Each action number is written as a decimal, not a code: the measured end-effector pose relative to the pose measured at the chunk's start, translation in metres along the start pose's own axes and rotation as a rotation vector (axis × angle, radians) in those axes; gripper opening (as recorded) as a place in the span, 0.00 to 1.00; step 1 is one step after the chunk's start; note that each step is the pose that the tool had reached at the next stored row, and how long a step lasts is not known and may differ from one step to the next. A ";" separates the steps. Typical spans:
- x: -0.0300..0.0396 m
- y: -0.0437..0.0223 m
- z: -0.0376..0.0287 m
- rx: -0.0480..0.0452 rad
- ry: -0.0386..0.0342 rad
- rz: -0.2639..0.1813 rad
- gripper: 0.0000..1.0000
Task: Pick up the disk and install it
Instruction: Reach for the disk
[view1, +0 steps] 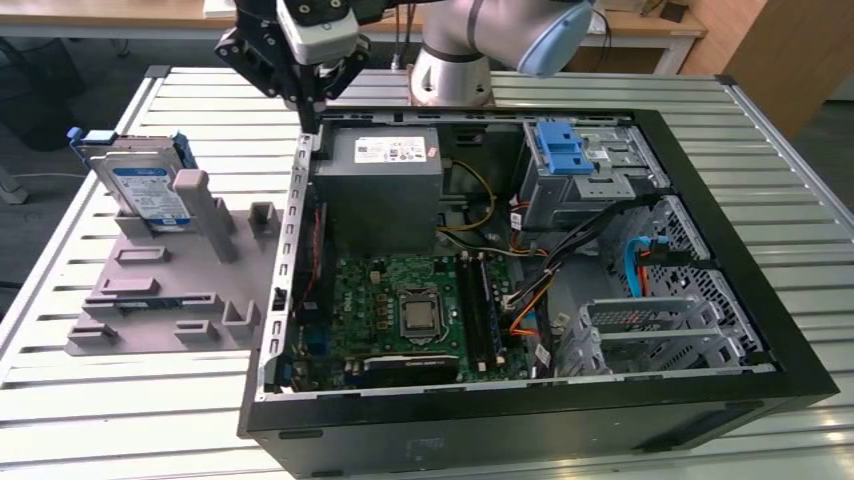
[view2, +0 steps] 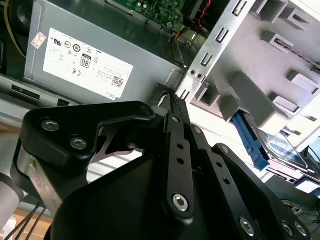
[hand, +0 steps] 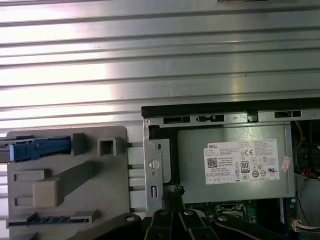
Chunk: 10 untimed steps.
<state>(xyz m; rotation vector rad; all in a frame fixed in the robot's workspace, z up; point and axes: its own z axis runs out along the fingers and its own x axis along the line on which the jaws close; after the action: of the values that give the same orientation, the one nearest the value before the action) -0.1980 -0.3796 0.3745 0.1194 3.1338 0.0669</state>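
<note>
exterior view: flat silver disk (view1: 144, 188) upright in blocky grey holder (view1: 167, 300)

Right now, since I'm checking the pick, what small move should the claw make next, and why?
Probably shift the claw toward the exterior view's left, over the disk. The claw hangs empty above the case, while the disk stands upright in the grey holder outside it.

Bright, uneven light is seen throughout. Strong glare is thrown off the slatted tabletop (hand: 160, 50) in the first wrist view; the computer case (view1: 507, 432) is shadowed inside.
</note>
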 end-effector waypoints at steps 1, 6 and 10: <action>0.0020 0.0002 0.0000 0.0000 0.0000 0.000 0.11; 0.0045 0.0007 0.0001 0.0001 0.0001 0.000 0.11; 0.0051 0.0008 0.0002 0.0000 0.0000 0.000 0.11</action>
<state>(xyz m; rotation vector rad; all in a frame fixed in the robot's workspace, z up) -0.2030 -0.3784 0.3744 0.1196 3.1338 0.0669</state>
